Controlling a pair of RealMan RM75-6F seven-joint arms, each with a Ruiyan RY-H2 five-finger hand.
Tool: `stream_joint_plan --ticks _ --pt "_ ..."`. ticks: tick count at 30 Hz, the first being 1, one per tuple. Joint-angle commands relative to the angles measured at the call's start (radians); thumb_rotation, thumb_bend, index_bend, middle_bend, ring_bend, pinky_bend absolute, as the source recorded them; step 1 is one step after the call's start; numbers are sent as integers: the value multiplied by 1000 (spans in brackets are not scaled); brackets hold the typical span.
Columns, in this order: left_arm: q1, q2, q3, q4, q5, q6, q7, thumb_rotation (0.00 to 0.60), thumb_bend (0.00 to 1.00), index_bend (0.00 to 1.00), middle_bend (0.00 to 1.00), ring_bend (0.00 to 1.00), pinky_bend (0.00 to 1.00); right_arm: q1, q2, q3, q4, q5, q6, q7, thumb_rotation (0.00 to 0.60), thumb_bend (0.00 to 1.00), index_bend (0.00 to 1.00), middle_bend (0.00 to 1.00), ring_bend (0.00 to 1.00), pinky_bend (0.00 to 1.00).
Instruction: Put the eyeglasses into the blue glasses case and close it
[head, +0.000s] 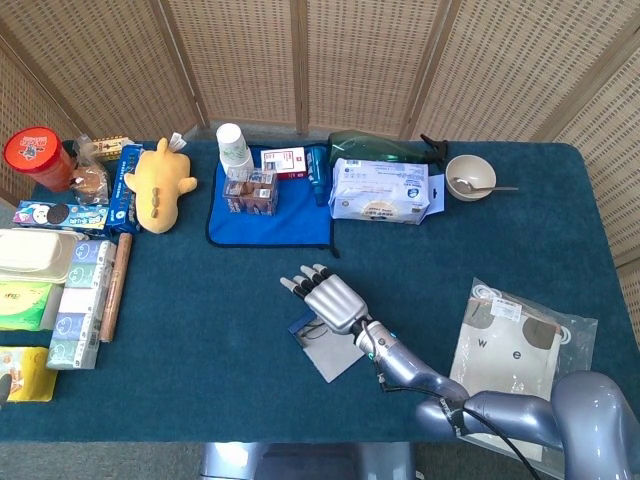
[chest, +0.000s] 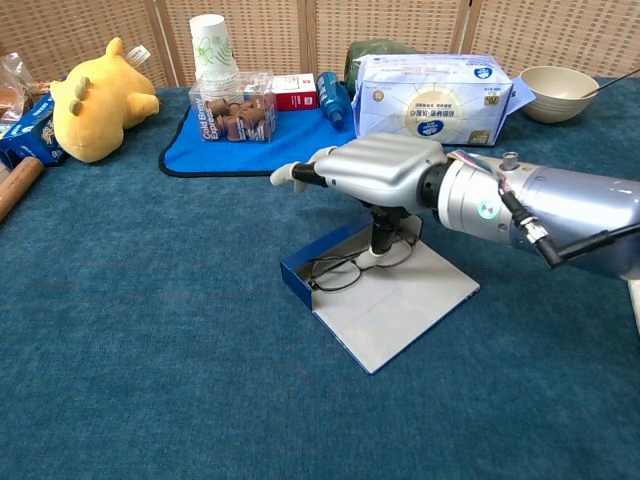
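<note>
While one right hand (chest: 375, 175) hovers fingers spread, thumb touching one pair of eyeglasses (chest: 350, 268), one blue glasses case (chest: 392, 300) lies open.

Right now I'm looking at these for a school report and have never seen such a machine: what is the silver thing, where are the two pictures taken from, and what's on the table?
The silver thing is the robot's right hand, a metal hand with fingers at the end of a jointed arm. A person steers it remotely. Its left hand is not in either picture.

One picture looks down from the robot's head, the other looks forward from its chest, so the same hand shows twice.

On the blue table lies an open blue glasses case. The eyeglasses rest in it, close to its raised blue edge. One digit of the hand points down and touches them; the other fingers stretch out flat, so it seems to be nudging rather than gripping.

Further back are a yellow plush toy, a tissue pack, a bowl and paper cups.
</note>
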Motion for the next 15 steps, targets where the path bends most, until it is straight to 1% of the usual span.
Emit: stream_joint_plan --ticks 1,8,15 --pt "0 1 -1 2 -3 -1 -3 600 295 182 96 0 0 -4 15 -8 -13 10 10 -12 600 163 36 172 95 165" --pt "-7 -5 -4 6 1 -8 -5 600 295 182 96 0 0 -24 61 -30 -42 40 29 -34 600 164 36 172 95 165" --pt "-7 -7 -3 3 4 -7 0 600 294 182 96 0 0 -24 72 -36 -49 51 39 -38 600 163 38 172 95 165"
